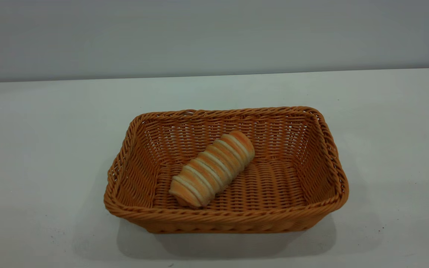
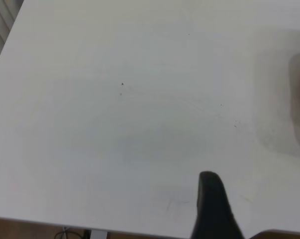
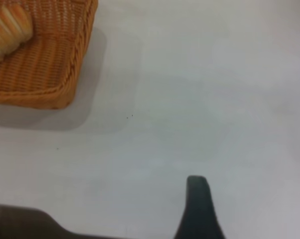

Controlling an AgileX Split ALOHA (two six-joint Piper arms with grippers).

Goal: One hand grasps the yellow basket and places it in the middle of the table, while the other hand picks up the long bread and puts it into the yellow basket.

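Observation:
The yellow basket [image 1: 225,216] stands in the middle of the white table [image 1: 43,130], long side facing the exterior camera. The long bread [image 1: 212,168] lies inside it, slanted across the woven floor, one end near the front wall. Neither arm shows in the exterior view. In the right wrist view, my right gripper [image 3: 197,209] hovers over bare table, well apart from a corner of the basket [image 3: 50,69], where one end of the bread [image 3: 8,27] shows. In the left wrist view, my left gripper [image 2: 212,206] hangs over bare tabletop and touches nothing.
A grey wall [image 1: 214,33] runs behind the table's far edge. In the left wrist view the table's edge [image 2: 40,221] lies close to my left gripper, with floor and a cable beyond it. A few dark specks dot the tabletop.

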